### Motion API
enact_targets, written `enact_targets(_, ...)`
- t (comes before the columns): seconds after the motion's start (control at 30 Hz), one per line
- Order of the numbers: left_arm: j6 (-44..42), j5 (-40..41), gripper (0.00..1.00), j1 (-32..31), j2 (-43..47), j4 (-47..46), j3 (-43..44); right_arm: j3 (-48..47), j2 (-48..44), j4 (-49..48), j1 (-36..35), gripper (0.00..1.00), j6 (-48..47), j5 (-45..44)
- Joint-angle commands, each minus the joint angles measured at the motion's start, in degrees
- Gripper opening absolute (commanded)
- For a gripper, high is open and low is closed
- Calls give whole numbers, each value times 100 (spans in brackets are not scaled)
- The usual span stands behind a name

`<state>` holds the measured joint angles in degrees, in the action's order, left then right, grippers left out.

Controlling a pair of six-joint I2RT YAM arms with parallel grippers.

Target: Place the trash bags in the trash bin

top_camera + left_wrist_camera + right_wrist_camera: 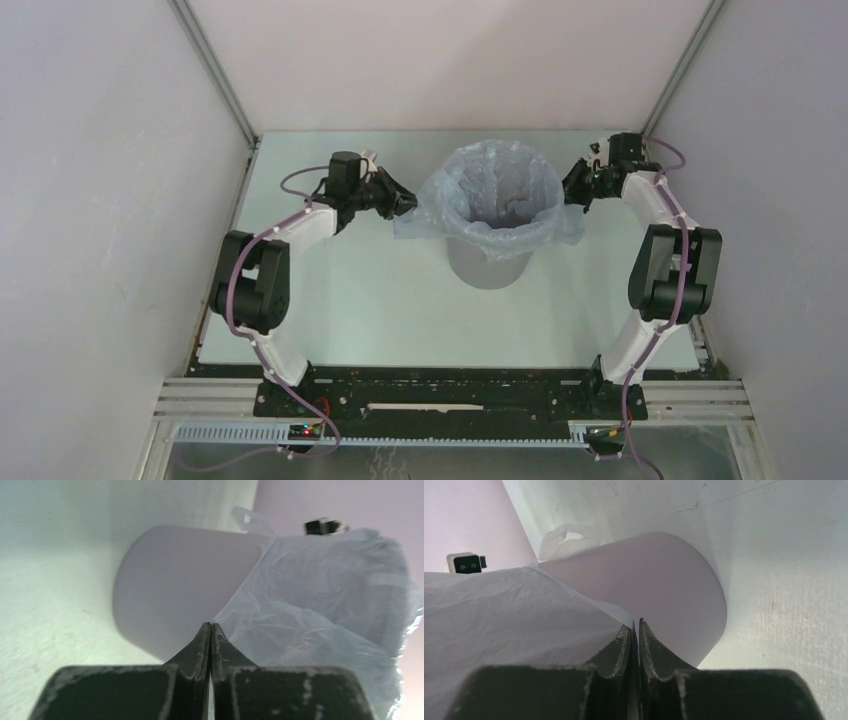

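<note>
The light grey trash bin stands upright mid-table. The pale blue trash bag lines it, its mouth open and its film folded out over the rim. My left gripper is shut on the bag's left flap beside the rim. My right gripper is shut on the right flap. In the left wrist view the shut tips meet the film in front of the bin wall. In the right wrist view the film runs into the shut tips by the bin.
The pale green table is boxed in by white walls on the left, right and back, with metal corner posts. A black base rail runs along the near edge. A bag handle loop hangs over the bin's far rim.
</note>
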<state>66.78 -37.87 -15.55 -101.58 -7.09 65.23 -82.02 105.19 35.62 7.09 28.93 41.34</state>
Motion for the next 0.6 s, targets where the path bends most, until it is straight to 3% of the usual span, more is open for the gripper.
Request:
enact_targets(0.0, -1619, 228, 7, 50, 602, 1784, 554, -48, -692, 274, 55, 20, -295, -514)
enact_targets(0.1, -2048, 431, 21, 52, 735, 2469, 873, -101, -920, 485, 47, 28, -220, -767)
enact_targets(0.13, -2112, 487, 30, 47, 781, 2625, 968, -166, -977, 625, 40, 38, -221, -798)
enact_targets(0.17, -2176, 543, 39, 52, 840, 2768, 1065, -263, -1013, 824, 38, 56, -224, -875)
enact_targets(0.23, -2320, 689, 55, 65, 992, 3139, 1262, -495, -1100, 1241, 58, 73, -216, -1107)
enact_targets(0.3, -2504, 970, 65, 89, 1121, 3509, 1446, -669, -1221, 1573, 131, 80, -154, -1241)
enact_targets(0.4, -2626, 1284, 90, 150, 1243, 3994, 1567, -989, -1293, 2214, 280, 85, -225, -1316)
enact_targets(0.57, -2503, 1279, 97, 158, 1640, 4065, 1149, -810, -1886, 2733, 358, 89, -581, -1937)
